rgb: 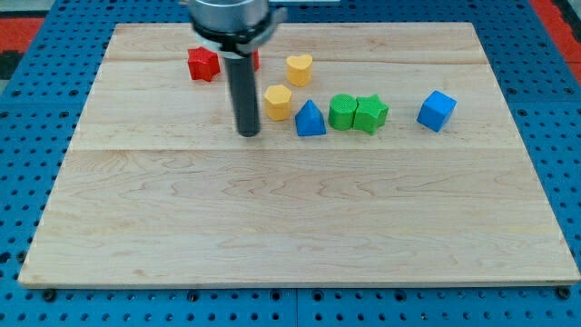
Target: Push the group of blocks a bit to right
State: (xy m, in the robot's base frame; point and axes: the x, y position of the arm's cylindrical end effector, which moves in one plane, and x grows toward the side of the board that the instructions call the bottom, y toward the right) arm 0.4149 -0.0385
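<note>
Bright, even light; soft shadows; sharp focus.

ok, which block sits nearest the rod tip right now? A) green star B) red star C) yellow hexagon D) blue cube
C: my tip stands just to the view's left of the yellow hexagon, apart from it; the other three blocks lie farther off.

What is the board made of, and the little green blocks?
The board looks like pale wood: grain lines and plank seams show. The two green blocks look like matte plastic, evenly coloured with no grain, though I can't be sure.
</note>
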